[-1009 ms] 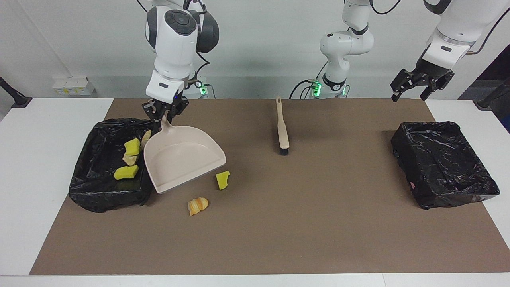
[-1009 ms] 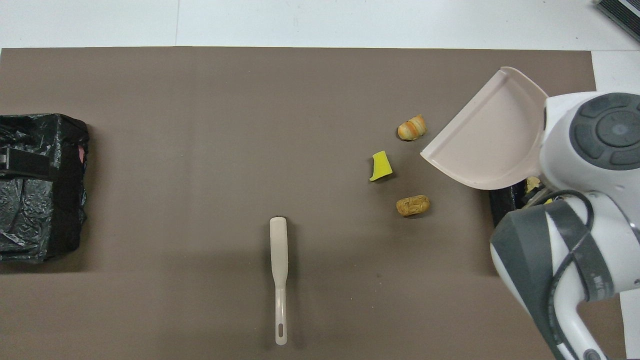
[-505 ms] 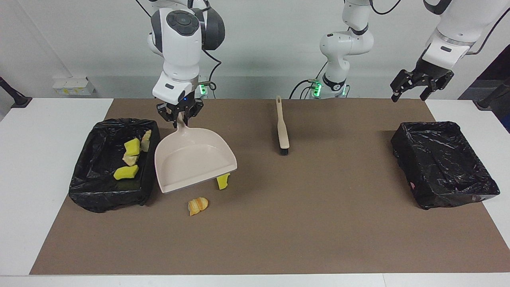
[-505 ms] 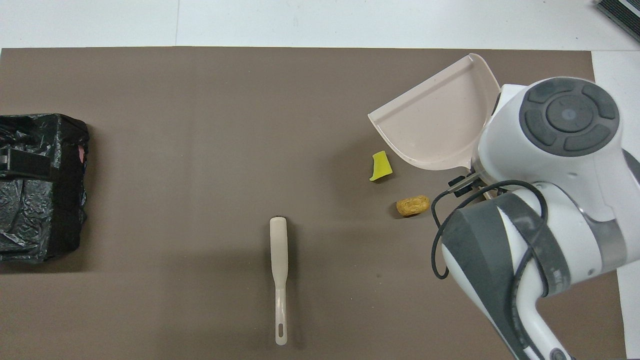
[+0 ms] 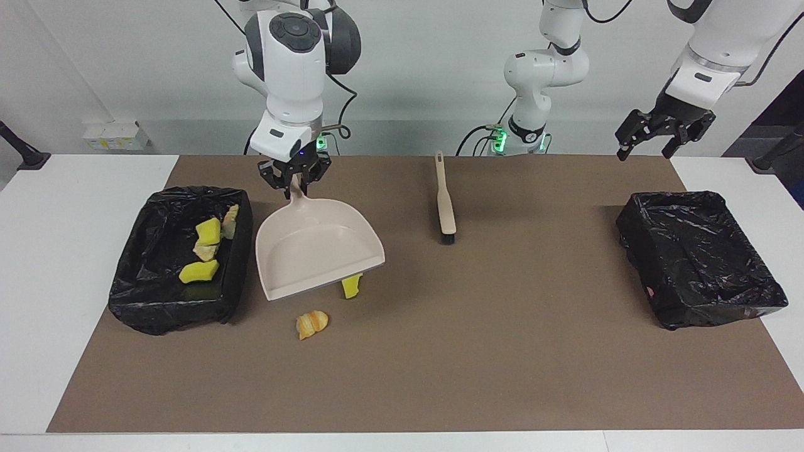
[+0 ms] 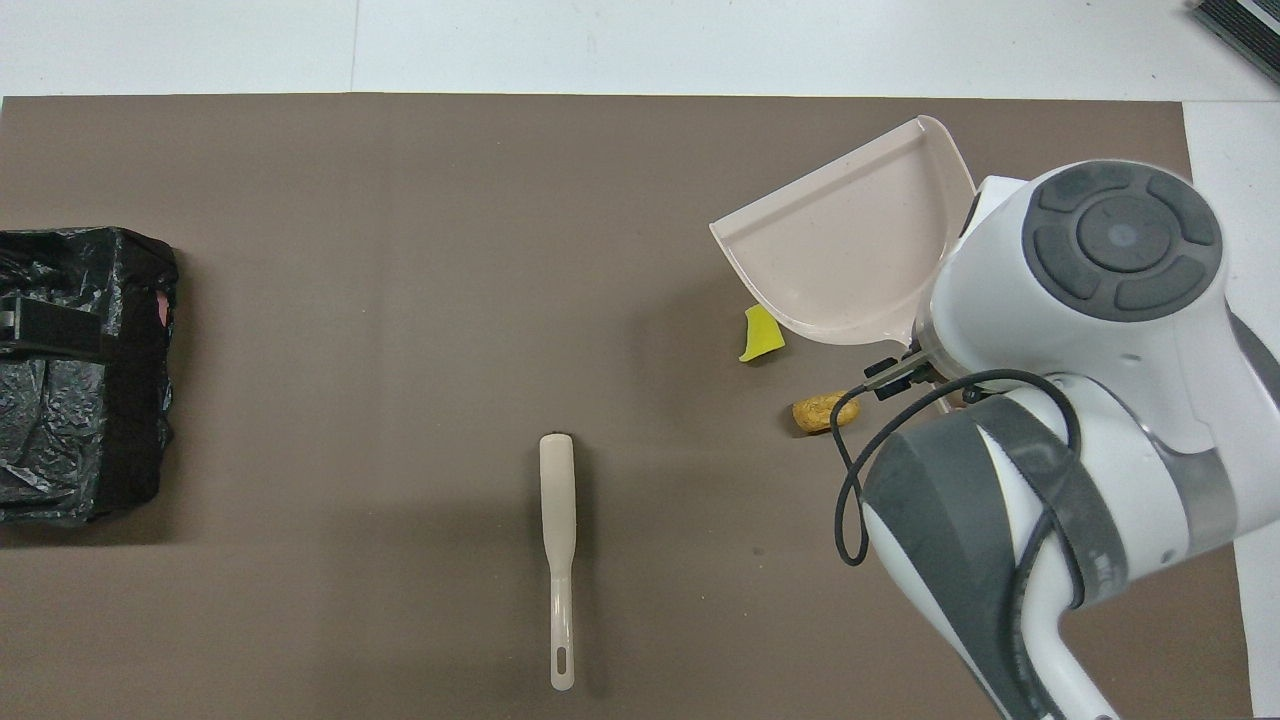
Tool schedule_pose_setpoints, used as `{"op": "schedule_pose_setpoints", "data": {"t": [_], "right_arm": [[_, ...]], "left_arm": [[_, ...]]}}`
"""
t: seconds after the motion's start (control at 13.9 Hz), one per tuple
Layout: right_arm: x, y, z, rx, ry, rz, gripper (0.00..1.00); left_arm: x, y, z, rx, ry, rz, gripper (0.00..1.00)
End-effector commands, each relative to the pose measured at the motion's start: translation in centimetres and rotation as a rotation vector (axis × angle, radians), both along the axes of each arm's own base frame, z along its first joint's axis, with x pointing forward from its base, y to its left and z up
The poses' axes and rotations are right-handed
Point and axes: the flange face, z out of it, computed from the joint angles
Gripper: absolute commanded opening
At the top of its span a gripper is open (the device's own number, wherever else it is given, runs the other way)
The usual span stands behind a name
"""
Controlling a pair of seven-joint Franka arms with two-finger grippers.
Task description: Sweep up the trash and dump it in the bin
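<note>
Right tool [image 5: 295, 182]: clamped on the handle of the beige dustpan [image 5: 317, 248], holding it up over the brown mat [image 5: 440, 351], pan tilted, beside the bin at the right arm's end.
Left tool [image 5: 659, 135]: jaws wide, holding nothing, waiting in the air near the left arm's end of the bench [image 5: 81, 188].
Trash on the mat: a yellow sponge bit [image 5: 351, 287] sits partly under the dustpan's front lip; an orange striped lump [image 5: 311, 324] lies farther from the robots than it; a brown lump [image 6: 822, 411] lies nearer to the robots, seen only from overhead.
Trash in the bin: yellow and pale tan scraps [image 5: 204, 251] lie in the black-lined bin [image 5: 157, 301] at the right arm's end.
Brush [image 5: 445, 204]: flat on the mat mid-bench, handle toward the robots, well apart from both tools.
Second bin [image 5: 697, 257]: black-lined, at the left arm's end.
</note>
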Motion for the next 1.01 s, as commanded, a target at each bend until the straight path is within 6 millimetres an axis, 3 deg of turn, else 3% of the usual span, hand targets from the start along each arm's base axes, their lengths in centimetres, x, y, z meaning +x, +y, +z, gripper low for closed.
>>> {"op": "schedule_pose_setpoints", "data": {"t": [0.0,0.94], "right_arm": [[-0.21,0.21,0.5,0.017,0.012,-0.036,0.0],[-0.24,-0.39,0.4,0.009,0.018,-0.081,0.0]], "left_arm": [[-0.58,0.28,-0.01,0.015,0.006,-0.005,1.0],[-0.58,0.28,-0.08,0.015,0.008,-0.005,1.0]]}}
